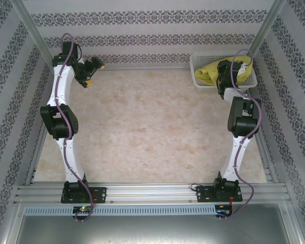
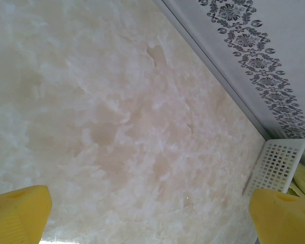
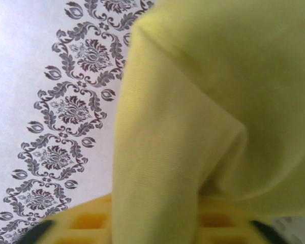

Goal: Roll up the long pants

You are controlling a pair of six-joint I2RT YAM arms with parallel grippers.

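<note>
Top external: pants [image 1: 208, 71] heaped in basket [image 1: 194, 71] at worktop's [image 1: 147, 132] far right corner; open surface elsewhere. Left fingers [image 2: 20, 211] spread wide; right fingers [image 3: 86, 223] under cloth, grip cannot be told.

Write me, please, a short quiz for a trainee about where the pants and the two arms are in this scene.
1. Multiple choice: where are the long pants?
A) spread flat in the middle of the table
B) bunched in the white basket at the far right corner
C) hanging from the left arm
2. True or false: the left gripper has cloth between its fingers.
3. Fill in: the ___ arm reaches over the basket.

Key
1. B
2. False. Its jaws stand wide apart over bare table.
3. right. The right arm reaches there, and the right wrist view shows yellow-green cloth draped close in front of the camera.
</note>
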